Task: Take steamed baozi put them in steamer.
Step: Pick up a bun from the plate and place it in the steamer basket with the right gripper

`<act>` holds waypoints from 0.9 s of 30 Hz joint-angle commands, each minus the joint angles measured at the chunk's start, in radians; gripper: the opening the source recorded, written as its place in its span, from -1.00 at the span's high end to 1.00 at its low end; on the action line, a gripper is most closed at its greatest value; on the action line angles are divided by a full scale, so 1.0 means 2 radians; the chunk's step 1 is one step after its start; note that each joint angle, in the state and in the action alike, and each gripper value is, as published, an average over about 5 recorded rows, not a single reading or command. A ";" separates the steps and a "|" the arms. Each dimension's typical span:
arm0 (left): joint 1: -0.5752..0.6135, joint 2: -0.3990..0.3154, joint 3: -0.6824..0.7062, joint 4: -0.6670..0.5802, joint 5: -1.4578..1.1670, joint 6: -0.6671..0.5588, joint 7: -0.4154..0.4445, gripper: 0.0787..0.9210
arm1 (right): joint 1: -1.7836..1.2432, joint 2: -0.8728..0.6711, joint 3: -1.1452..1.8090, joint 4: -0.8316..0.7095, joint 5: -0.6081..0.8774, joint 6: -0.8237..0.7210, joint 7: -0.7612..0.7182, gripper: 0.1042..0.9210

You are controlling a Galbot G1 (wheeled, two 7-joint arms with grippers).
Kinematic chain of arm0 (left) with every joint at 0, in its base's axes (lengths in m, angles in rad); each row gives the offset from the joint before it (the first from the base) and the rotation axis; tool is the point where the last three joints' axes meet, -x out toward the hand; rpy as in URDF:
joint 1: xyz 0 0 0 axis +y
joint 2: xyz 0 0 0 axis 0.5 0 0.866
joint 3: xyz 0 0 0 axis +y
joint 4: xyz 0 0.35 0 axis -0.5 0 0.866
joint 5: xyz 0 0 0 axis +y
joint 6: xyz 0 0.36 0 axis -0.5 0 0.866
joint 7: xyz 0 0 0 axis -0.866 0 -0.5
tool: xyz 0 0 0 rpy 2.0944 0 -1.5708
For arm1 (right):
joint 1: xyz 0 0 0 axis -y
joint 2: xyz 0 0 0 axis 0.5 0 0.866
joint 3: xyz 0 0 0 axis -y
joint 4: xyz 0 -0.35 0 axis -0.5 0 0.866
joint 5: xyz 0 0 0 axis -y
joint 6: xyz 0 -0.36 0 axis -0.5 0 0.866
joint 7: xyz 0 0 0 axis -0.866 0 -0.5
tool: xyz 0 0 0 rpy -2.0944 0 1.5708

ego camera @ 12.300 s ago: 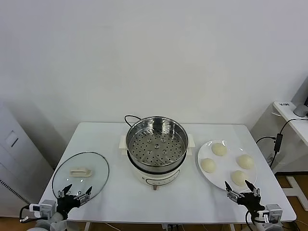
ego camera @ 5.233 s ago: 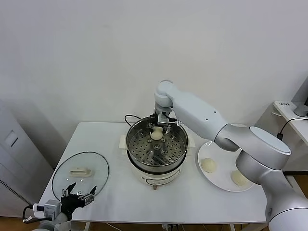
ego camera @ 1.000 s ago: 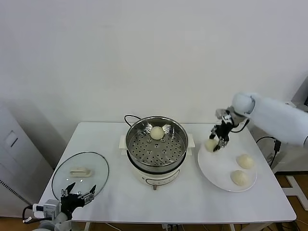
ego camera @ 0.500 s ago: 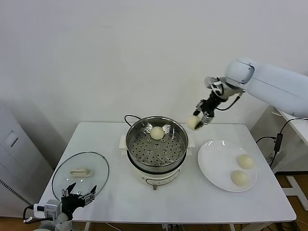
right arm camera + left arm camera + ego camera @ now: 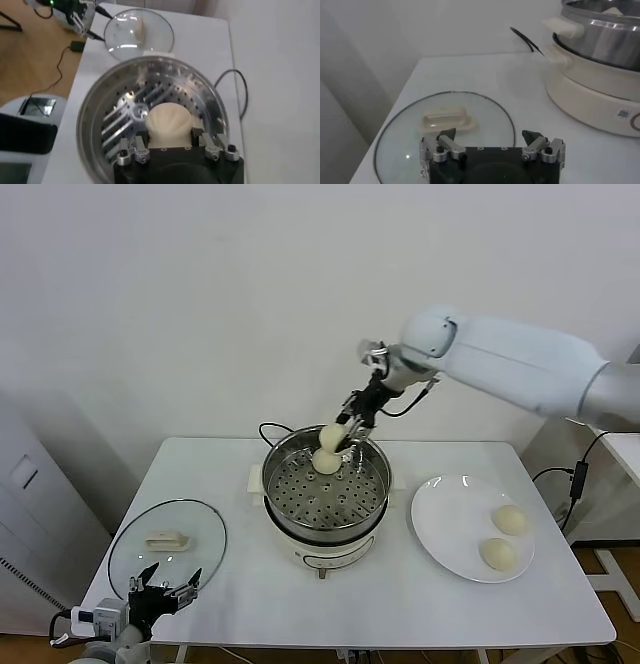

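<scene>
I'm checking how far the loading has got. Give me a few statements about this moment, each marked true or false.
1. The right gripper holds a baozi over the steamer. True.
2. Three baozi lie on the plate. False: two lie there.
3. The steamer is empty. False: one baozi already lies in it, at the far side.
4. The left gripper is open, near the glass lid. True.
5. The lid sits on the steamer. False: it lies flat on the table, to the steamer's left.
</scene>
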 commanded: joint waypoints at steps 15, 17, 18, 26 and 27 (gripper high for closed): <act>0.001 0.000 -0.002 0.000 -0.001 0.000 0.000 -0.77 | -0.095 0.071 0.009 -0.033 -0.026 -0.021 0.083 -0.01; 0.001 0.001 -0.002 0.000 -0.001 0.000 0.000 -0.77 | -0.099 0.072 0.010 -0.035 -0.028 -0.022 0.087 -0.01; 0.001 0.001 -0.002 0.001 -0.001 -0.001 0.000 -0.77 | -0.101 0.073 0.011 -0.036 -0.030 -0.023 0.089 -0.01; 0.001 0.001 -0.002 0.001 -0.001 -0.001 0.000 -0.77 | -0.114 0.081 0.014 -0.042 -0.035 -0.029 0.096 -0.01; 0.001 0.001 -0.002 0.001 -0.001 -0.001 0.000 -0.77 | -0.115 0.081 0.014 -0.043 -0.035 -0.030 0.096 -0.01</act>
